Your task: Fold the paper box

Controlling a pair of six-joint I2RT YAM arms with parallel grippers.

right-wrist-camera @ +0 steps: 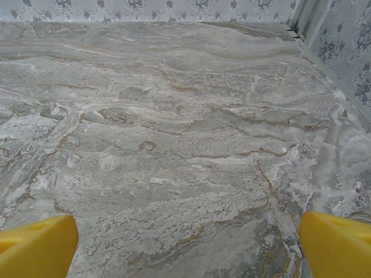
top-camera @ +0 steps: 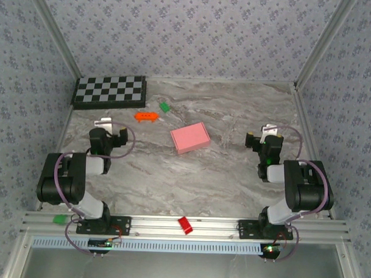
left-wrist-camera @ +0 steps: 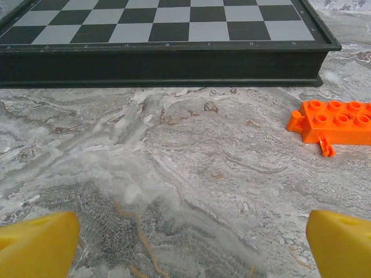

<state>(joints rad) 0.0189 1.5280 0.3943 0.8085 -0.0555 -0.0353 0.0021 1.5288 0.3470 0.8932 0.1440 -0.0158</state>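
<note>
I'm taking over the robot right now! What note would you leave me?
Left gripper: open, empty, above bare table near the orange brick.
Right gripper: open, empty, above bare table.
Paper box: middle of the table, touched by neither gripper.
Done: it looks like a closed, flat box.
Left: probably nothing; check the flaps up close.

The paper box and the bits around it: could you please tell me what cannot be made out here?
Paper box: top view, too small to tell whether its flaps are tucked.
Orange brick: left wrist view, cut off by the right edge.
Green piece: top view, too small to identify.
</note>
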